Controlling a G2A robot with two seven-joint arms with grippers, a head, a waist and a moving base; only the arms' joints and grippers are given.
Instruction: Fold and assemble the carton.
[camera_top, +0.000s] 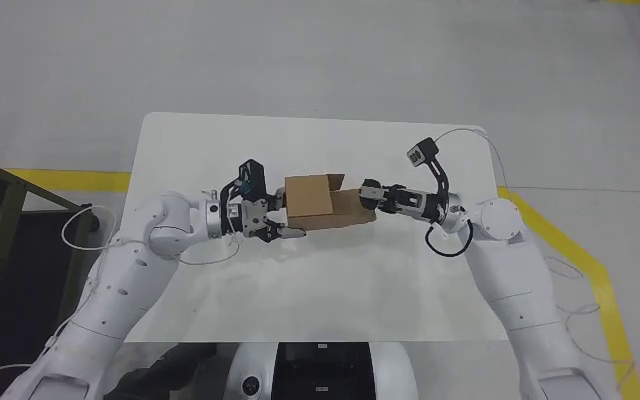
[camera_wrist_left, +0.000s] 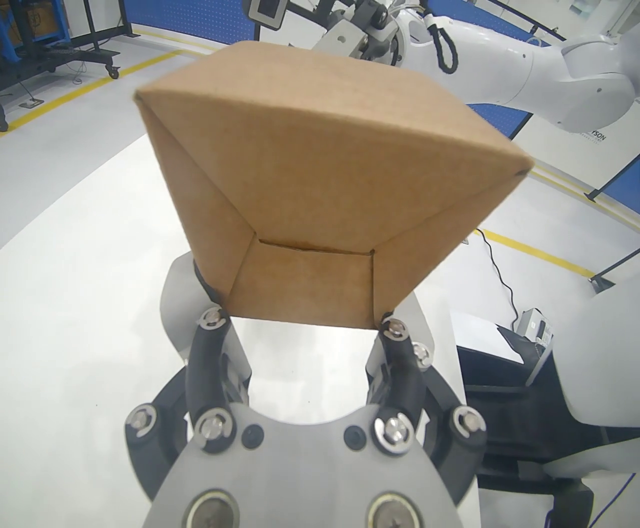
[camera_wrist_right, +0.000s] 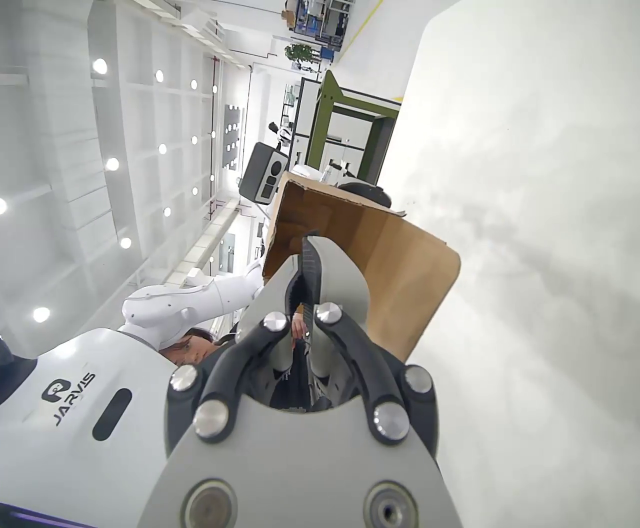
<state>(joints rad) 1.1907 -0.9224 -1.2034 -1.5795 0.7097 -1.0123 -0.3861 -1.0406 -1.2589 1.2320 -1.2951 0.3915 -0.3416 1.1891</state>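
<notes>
A brown cardboard carton (camera_top: 310, 195) is held above the middle of the white table between both arms. My left gripper (camera_top: 280, 218) grips its closed end: in the left wrist view its jaws straddle the carton (camera_wrist_left: 325, 150) at the left gripper (camera_wrist_left: 300, 305), one finger on each side wall. My right gripper (camera_top: 368, 195) is at the opposite, open end. In the right wrist view the right gripper (camera_wrist_right: 304, 245) is shut on nothing, its fingertips at the carton's open end. A rounded flap (camera_wrist_right: 425, 280) sticks out beside it.
The white table (camera_top: 330, 290) lies bare around the carton, with its far edge near the top view's upper third. A dark green frame (camera_top: 20, 200) stands off the table's left side. Yellow tape (camera_top: 570, 240) marks the floor at the right.
</notes>
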